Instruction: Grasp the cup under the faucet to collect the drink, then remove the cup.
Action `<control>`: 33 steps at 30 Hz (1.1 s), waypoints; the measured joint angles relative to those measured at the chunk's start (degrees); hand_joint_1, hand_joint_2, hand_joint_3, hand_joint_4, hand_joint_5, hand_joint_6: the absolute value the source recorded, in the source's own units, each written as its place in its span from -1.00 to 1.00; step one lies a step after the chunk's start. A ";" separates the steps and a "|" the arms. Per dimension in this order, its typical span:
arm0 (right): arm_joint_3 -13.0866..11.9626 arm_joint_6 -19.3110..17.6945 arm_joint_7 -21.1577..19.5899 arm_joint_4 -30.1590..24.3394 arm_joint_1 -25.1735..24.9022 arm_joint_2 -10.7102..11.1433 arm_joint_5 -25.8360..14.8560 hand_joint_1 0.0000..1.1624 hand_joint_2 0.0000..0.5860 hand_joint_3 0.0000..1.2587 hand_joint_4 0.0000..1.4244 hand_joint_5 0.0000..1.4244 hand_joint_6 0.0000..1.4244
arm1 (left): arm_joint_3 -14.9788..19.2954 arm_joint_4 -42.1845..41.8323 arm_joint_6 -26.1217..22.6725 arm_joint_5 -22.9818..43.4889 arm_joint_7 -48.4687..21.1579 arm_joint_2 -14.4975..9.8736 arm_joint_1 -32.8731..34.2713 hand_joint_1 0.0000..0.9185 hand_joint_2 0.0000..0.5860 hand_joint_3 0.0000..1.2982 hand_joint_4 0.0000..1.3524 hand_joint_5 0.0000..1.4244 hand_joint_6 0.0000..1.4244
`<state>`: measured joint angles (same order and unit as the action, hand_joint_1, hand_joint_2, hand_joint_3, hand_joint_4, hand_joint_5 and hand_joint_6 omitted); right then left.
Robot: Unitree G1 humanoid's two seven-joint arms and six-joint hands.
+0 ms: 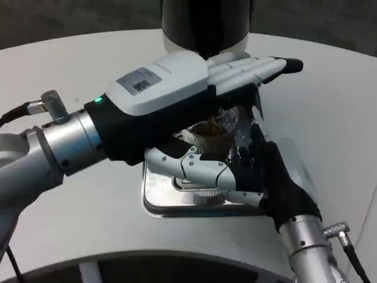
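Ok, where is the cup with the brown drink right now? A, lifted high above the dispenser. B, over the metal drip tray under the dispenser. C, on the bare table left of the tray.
B: the cup sits over the metal drip tray, below the dispenser, with the right hand open beside it.

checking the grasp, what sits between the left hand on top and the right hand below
In the head view, the clear cup holding brown drink sits there, under the left hand and beside the open right hand, above the metal drip tray.
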<state>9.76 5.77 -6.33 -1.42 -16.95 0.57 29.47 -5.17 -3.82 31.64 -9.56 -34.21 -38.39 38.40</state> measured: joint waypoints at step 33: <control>0.84 -6.37 -7.27 15.30 -9.59 -1.01 -5.00 0.29 -0.44 -1.00 -1.00 -1.00 -0.93 | 1.30 -1.29 -0.90 0.36 -0.01 -1.60 -1.09 -1.00 -0.53 -1.00 -1.00 -0.92 -0.97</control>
<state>10.60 -0.60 -13.60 13.89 -26.53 -0.44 24.47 -3.87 -5.11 30.74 -9.20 -34.21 -39.99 37.32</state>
